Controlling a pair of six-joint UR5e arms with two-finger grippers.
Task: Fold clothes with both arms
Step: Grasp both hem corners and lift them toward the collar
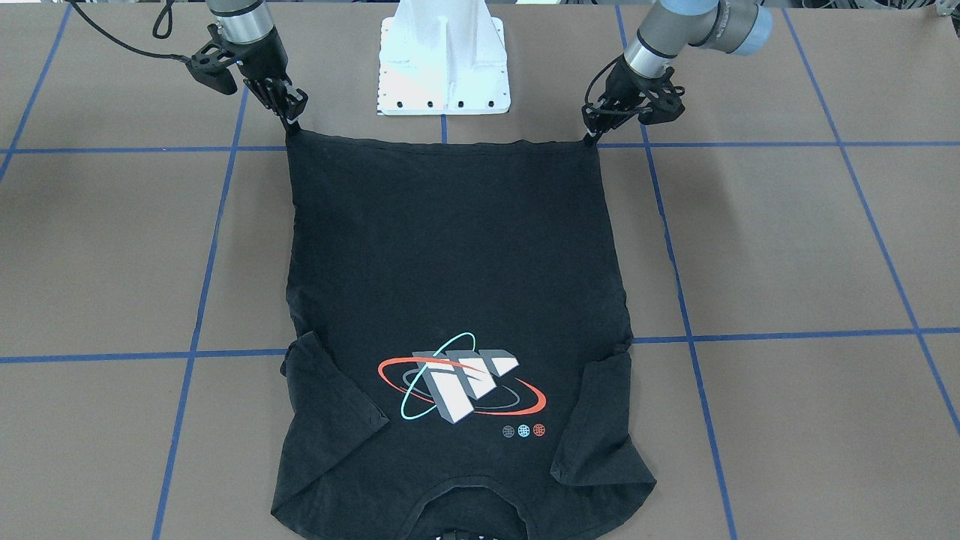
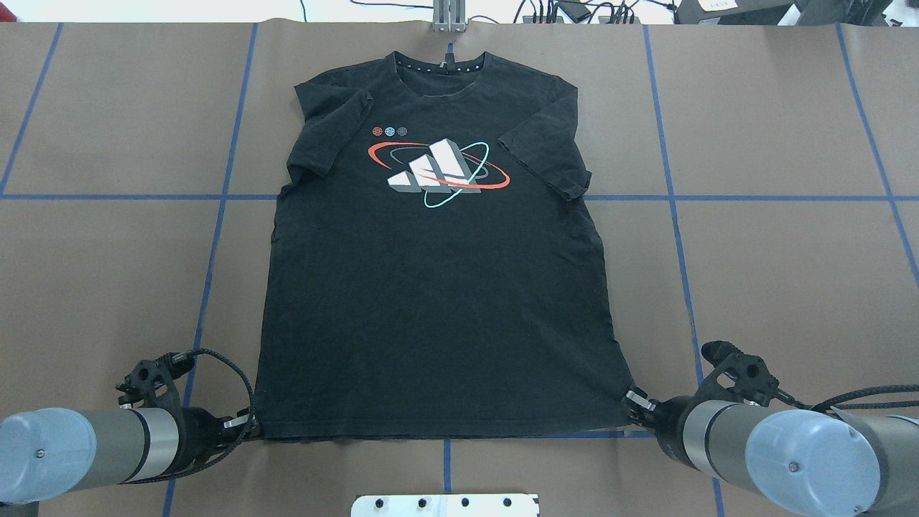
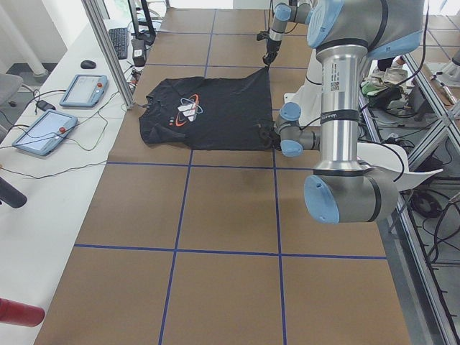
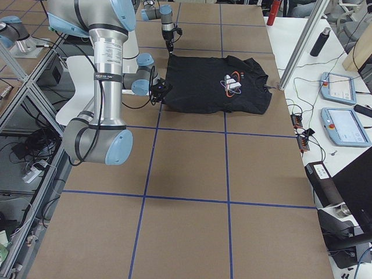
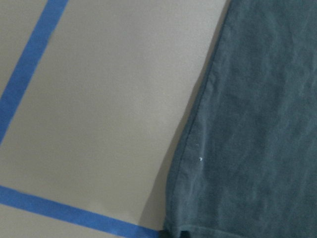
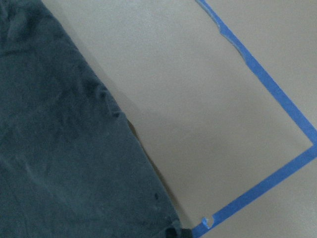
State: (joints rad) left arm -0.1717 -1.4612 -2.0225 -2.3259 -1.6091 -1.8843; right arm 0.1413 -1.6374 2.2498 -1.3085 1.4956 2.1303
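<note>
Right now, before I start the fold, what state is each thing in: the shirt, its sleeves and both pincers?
T-shirt: spread flat, logo up, not yet folded, collar away from the robot.
Sleeves: both turned inward over the body.
Left pincer: shut on the hem's corner on its side.
Right pincer: shut on the hem's other corner.

Black T-shirt (image 1: pixel 450 247) flat on table (image 1: pixel 787 247), left pincer (image 1: pixel 592 136) and right pincer (image 1: pixel 293 125) at hem corners
</note>
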